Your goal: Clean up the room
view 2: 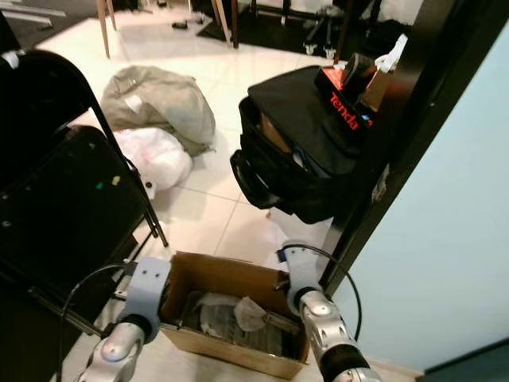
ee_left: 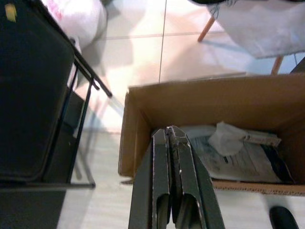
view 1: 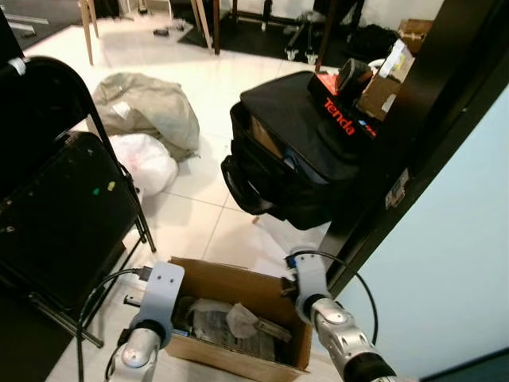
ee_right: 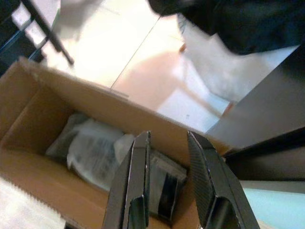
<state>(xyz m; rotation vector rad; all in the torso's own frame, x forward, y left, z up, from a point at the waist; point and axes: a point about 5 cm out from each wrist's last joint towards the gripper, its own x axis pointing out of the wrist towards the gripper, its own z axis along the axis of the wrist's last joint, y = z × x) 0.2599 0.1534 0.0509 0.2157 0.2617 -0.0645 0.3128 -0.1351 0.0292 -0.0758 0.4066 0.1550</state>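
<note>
Cardboard box [view 1: 238, 282], bottom centre, holding crumpled paper [view 1: 238, 318] and packets. Left gripper [ee_left: 171, 136] clenched at its left wall; right gripper [ee_right: 167, 143] parted over its right end. Folding chair [view 1: 56, 207] left. Black bag [view 1: 294, 167] centre right. Grey sack [view 1: 151, 107] upper left.

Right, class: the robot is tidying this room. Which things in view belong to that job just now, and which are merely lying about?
In the job:
- cardboard box holding crumpled papers
- left gripper, fingers together, over the box
- right gripper, fingers apart, over the box

Lying about:
- black bag
- Tenda carton on the bag
- grey sack
- white plastic bag
- folding chair
</note>
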